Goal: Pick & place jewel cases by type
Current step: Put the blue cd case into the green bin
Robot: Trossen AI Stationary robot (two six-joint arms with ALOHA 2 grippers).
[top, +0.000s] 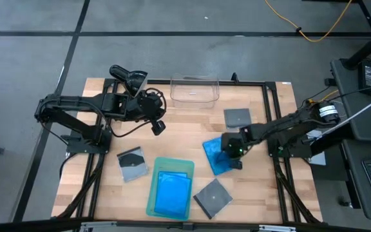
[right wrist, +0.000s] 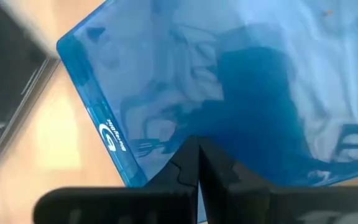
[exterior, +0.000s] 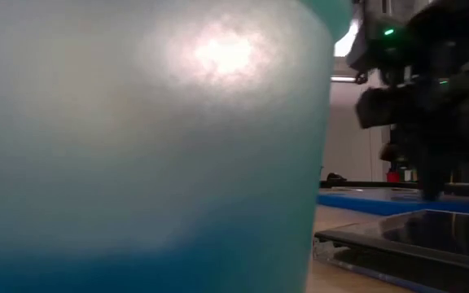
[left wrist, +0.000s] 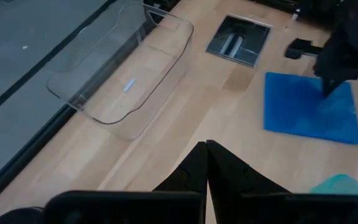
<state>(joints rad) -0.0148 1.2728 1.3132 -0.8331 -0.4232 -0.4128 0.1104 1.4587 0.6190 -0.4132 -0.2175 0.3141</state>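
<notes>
- Sorting is looking part-done: a blue case [top: 172,193] is lying flat in the pale green tray [top: 153,193] at the near middle of the bench [top: 108,193], so the tray seems to be taking the blue kind.
- Right gripper [top: 232,156] is hanging over another blue case [top: 215,154], fingers pressed together and holding nothing; judging by the right wrist view, it is sitting at that case's edge, perhaps to nudge or lift it.
- Grey cases are lying apart: one [top: 131,164] left of the tray, one [top: 212,196] just right of it, one [top: 237,117] farther back near the clear bin [top: 194,90].
- Left gripper [top: 158,127] is waiting over bare wood near the bin, fingers together and empty.
- Open wood between tray and blue case is leaving a short path, though the near grey case is crowding the tray's right edge.
</notes>
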